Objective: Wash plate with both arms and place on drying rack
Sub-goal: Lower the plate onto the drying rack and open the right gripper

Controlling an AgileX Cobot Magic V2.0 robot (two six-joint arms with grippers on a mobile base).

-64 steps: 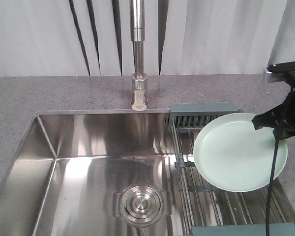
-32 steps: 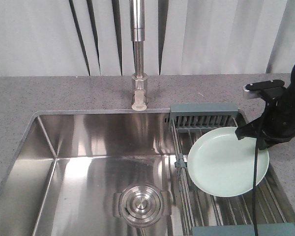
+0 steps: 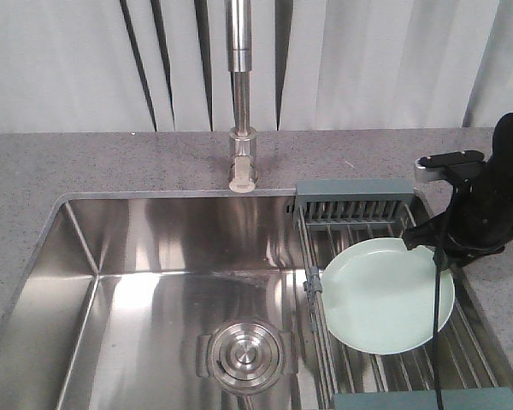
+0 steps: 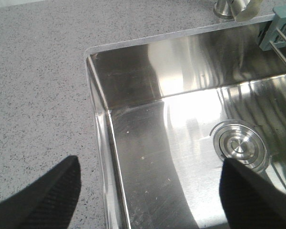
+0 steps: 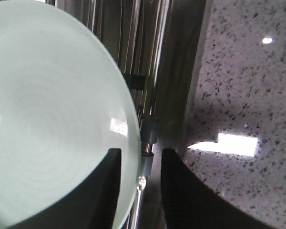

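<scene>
Starting at the left, our left gripper hangs over the near-left corner of the sink, half above the speckled countertop. Its jaws are spread wide and hold nothing. We judge it is parked there to stay out of the way, since the other arm is doing the placing. In the basin, the round steel drain sits bare, and the faucet rises at the far edge with no water visible.

To the right, the drying rack spans the sink's right end. The plate lies face up on its bars, with its left edge stopping just inside the rack's left side.

Our right gripper is at the plate's far-right rim. One of its fingers lies over the plate's face and the other sits outside the rim. Rack bars show in the gap between the outer finger and the rim, so we read the jaws as parted, straddling the rim rather than pinching it. Working from the rim leaves the plate's underside free to settle flat on the bars.
</scene>
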